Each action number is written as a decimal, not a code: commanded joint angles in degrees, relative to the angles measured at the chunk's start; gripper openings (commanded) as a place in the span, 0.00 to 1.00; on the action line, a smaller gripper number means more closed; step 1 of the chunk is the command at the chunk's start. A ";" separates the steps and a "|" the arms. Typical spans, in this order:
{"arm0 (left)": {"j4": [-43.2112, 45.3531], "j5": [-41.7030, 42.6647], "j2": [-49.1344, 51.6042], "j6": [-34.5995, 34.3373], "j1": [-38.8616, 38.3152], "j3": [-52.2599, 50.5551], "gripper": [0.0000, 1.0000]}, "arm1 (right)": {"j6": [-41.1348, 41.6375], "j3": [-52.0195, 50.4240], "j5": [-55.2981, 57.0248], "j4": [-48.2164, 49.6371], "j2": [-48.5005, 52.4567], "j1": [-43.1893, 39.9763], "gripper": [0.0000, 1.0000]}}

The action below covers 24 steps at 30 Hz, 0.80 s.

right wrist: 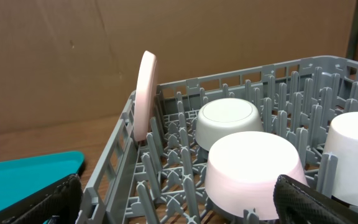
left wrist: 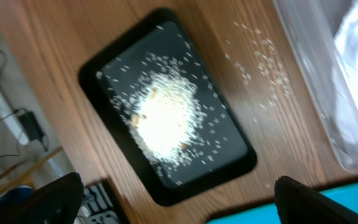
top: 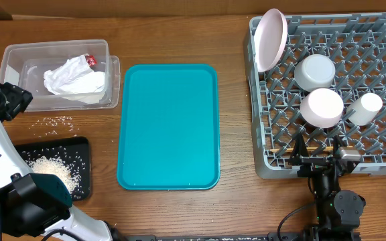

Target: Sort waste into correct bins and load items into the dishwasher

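Note:
The crumpled white napkin (top: 74, 79) with a red scrap (top: 90, 60) lies in the clear tub (top: 19, 53). The black tray (top: 79, 150) holds a heap of rice (left wrist: 166, 115), and loose grains (top: 57, 122) lie on the wood between the two bins. In the grey dish rack (top: 267, 150) the pinkish plate (top: 271, 39) stands upright, and the grey-green bowl (top: 315, 71), white bowl (top: 322, 107) and white cup (top: 365, 107) sit upside down. My left gripper (left wrist: 179, 186) is open and empty, high above the black tray. My right gripper (right wrist: 179, 186) is open and empty at the rack's near edge (top: 320, 148). A wooden chopstick lies across the rack's near part.
The large teal tray (top: 168, 126) lies in the middle of the table between the bins and the rack. My left arm covers the table's left edge and near-left corner. A brown cardboard wall stands behind the rack.

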 commanded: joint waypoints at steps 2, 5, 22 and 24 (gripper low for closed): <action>-0.15 4.17 -3.93 0.96 -0.42 -2.16 1.00 | -0.20 -0.59 0.50 0.33 -0.57 0.15 1.00; 1.38 3.10 -8.07 1.84 -1.33 -7.21 1.00 | -0.20 -0.59 0.50 0.33 -0.57 0.15 1.00; 43.91 2.73 -44.04 9.49 -22.56 -62.99 1.00 | -0.20 -0.59 0.50 0.33 -0.57 0.15 1.00; 44.28 2.73 -47.15 9.46 -24.98 -66.29 1.00 | -0.20 -0.59 0.50 0.33 -0.57 0.15 1.00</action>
